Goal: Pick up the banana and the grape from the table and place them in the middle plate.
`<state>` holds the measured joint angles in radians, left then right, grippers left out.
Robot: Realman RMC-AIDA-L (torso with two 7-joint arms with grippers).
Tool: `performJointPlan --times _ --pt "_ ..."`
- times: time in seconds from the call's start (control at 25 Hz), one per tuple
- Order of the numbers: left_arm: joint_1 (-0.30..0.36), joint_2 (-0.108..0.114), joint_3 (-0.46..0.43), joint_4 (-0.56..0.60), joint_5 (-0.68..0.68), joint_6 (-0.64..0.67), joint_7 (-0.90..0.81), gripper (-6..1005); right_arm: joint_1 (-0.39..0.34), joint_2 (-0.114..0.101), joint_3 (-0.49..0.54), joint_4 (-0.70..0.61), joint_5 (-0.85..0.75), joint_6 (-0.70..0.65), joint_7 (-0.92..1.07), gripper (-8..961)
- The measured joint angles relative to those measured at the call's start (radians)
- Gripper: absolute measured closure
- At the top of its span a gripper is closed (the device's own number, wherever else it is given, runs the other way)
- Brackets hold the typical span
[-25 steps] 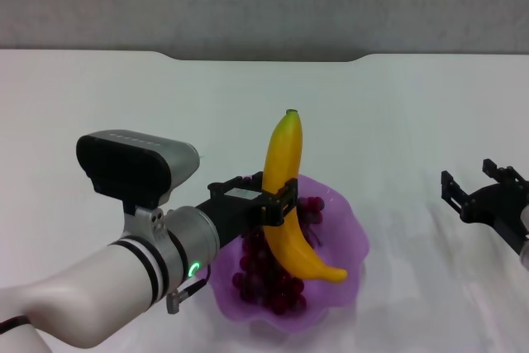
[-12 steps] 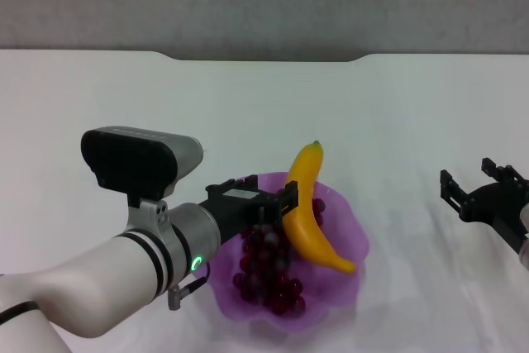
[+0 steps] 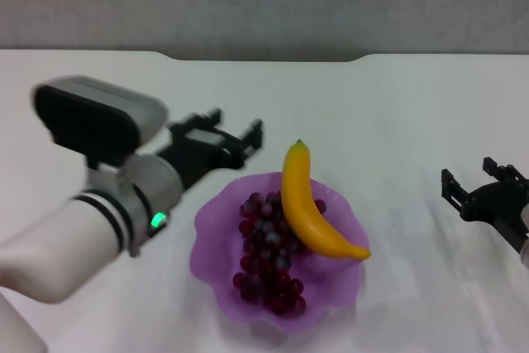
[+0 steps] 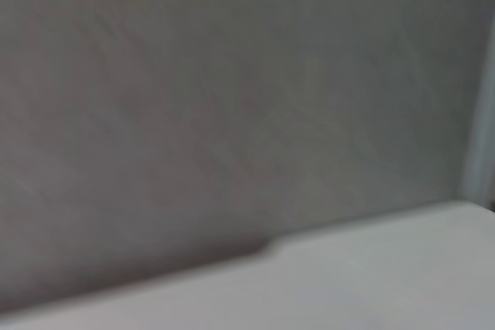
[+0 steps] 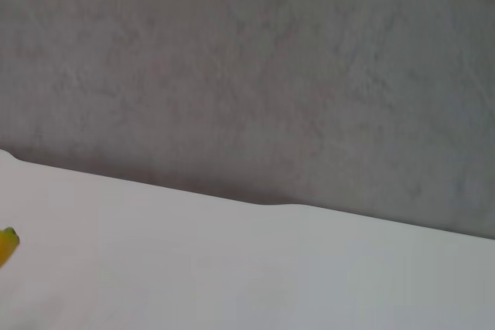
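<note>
The banana (image 3: 307, 207) lies across the purple scalloped plate (image 3: 213, 223) at the table's near middle, resting on the bunch of dark red-purple grapes (image 3: 266, 254) inside it. Its stem tip points to the far side and also shows in the right wrist view (image 5: 6, 243). My left gripper (image 3: 235, 131) is open and empty, raised just above and to the left of the plate's far rim. My right gripper (image 3: 478, 187) is open and empty at the right edge, well apart from the plate.
The white table (image 3: 397, 121) stretches around the plate, with a notched far edge (image 3: 264, 58) against a grey wall. The left wrist view shows only the wall and the table's edge (image 4: 371, 268).
My left gripper has let go of the banana and pulled back up and to the left. The banana has dropped to lie across the grapes in the plate. The right arm has not moved.
</note>
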<state>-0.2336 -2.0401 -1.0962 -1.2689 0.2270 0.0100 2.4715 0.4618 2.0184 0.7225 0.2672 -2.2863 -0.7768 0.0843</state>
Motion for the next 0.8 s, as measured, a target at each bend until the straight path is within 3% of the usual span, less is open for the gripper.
performJointPlan --times 0.12,0.32,0.52,0.64,0.8 --pt "-0.007 0.001 -0.075 0.074 0.038 -0.091 0.007 349 0.0 0.0 0.0 0.003 -0.002 -0.002 0.0 228" --pt "-0.034 -0.002 -0.253 0.317 0.066 -0.353 0.078 349 0.0 0.0 0.0 0.008 -0.005 0.0 0.0 227" --pt "-0.121 -0.002 -0.443 0.708 -0.001 -0.672 0.137 349 0.0 0.001 0.0 0.006 -0.002 0.0 0.0 227" --pt "-0.153 -0.002 -0.494 0.852 -0.096 -0.757 0.169 349 0.0 0.002 0.001 0.006 0.0 0.0 0.0 227" --pt "-0.167 -0.001 -0.508 0.948 -0.185 -0.77 0.176 349 0.0 0.002 0.005 0.005 0.001 0.0 0.0 227"
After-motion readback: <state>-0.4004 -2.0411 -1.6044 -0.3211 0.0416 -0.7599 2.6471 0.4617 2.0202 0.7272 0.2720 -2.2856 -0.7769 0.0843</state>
